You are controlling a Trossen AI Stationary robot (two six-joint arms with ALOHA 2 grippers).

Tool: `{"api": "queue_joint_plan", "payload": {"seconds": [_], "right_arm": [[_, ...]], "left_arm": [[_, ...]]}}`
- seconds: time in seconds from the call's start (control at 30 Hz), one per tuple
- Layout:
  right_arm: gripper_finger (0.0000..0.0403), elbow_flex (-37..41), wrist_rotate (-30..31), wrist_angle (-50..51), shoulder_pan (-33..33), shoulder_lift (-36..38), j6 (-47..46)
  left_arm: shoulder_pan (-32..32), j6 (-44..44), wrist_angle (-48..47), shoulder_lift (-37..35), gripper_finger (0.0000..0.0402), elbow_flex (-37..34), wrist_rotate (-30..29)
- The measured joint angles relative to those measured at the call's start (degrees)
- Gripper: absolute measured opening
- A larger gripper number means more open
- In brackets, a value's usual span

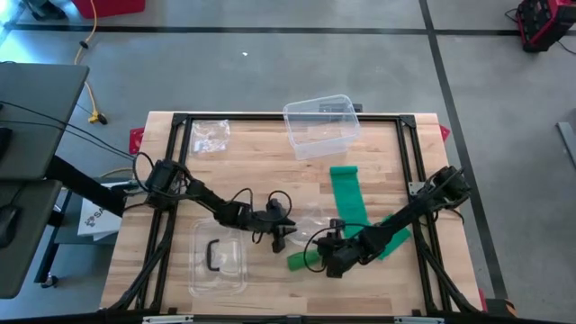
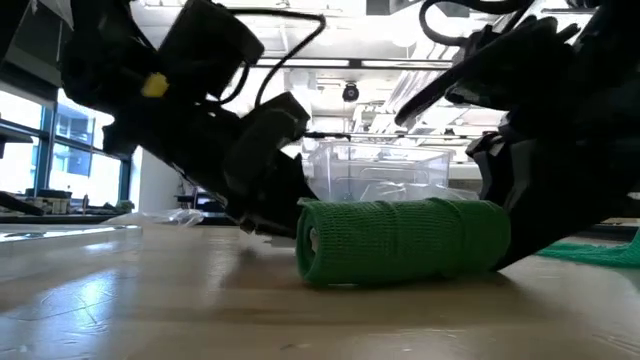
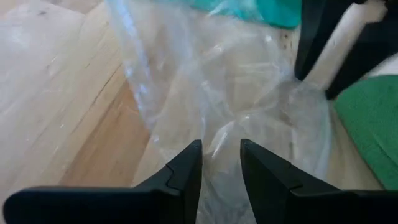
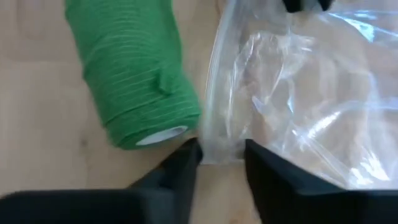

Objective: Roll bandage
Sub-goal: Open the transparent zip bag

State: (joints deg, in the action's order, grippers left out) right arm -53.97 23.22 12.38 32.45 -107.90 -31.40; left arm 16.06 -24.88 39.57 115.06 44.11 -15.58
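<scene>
green bandage roll [image 2: 400, 242], nearest the low camera: we find it lying on its side on the wooden surface [image 1: 261, 148], wound tight, with a separate teal strip lying toward the far right of the surface.

clear plastic bag [image 4: 298, 93]: just beside the roll's open end, crumpled, lying between both arms.

right fingers [image 4: 221, 158]: part-open, straddling the bag's edge close to the roll; holding nothing that we can see.

left fingers [image 3: 219, 163]: narrowly parted over the bag film; whether film is pinched we cannot tell.

clear open container [image 1: 321, 124]: far side, well apart.

risks, as we judge them: the round roll may trundle off if nudged by the right fingers; thin film may slip or bunch, closing the bag mouth.
</scene>
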Motion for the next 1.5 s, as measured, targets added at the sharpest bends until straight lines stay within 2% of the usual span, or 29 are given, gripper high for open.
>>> {"api": "queue_joint_plan", "payload": {"seconds": [0.1, 0.17, 0.3, 0.43, 0.63, 0.73, 0.9, 1.07, 1.17, 1.5], "right_arm": [[0.0041, 0.2, 0.8, -0.9, -0.1, -0.1, 2.1], [0.0013, 0.2, 1.3, -0.7, -0.1, 0.2, 3.0], [0.0007, 0.6, 2.4, 2.8, -0.6, 3.0, 1.3], [0.0004, 0.6, 1.9, 4.9, -1.1, 8.8, 0.4], [0.0001, 0.5, -2.3, 3.3, -2.3, 16.9, 1.8], [0.0001, 0.4, -3.4, 2.6, -2.5, 19.3, 2.9], [0.0000, 0.4, -4.4, 2.1, -2.5, 20.9, 3.2], [0.0000, 0.4, -4.4, 2.0, -2.5, 20.9, 3.4], [0.0000, 0.4, -4.4, 2.0, -2.5, 20.8, 3.4], [0.0000, 0.4, -4.6, 1.9, -2.5, 20.8, 3.4]], "left_arm": [[1.1, 2.3, -1.9, -3.3, 0.0103, -0.1, -1.2], [2.1, 3.9, -4.0, -6.2, 0.0103, 0.0, -3.9], [4.8, 11.1, -5.3, -10.7, 0.0103, 0.0, -8.7], [7.6, 21.7, -3.6, -13.7, 0.0103, 0.0, -9.2], [11.1, 34.6, -2.7, -13.3, 0.0104, 3.0, -15.0], [11.5, 38.7, -5.9, -12.0, 0.0109, 6.3, -16.1], [11.1, 40.0, -13.3, -10.3, 0.0133, 11.8, -17.1], [10.9, 39.9, -19.5, -9.8, 0.0146, 13.7, -17.7], [11.1, 38.9, -22.5, -9.9, 0.0144, 13.8, -20.8], [11.5, 36.1, -28.4, -9.9, 0.0118, 13.8, -25.5]]}}
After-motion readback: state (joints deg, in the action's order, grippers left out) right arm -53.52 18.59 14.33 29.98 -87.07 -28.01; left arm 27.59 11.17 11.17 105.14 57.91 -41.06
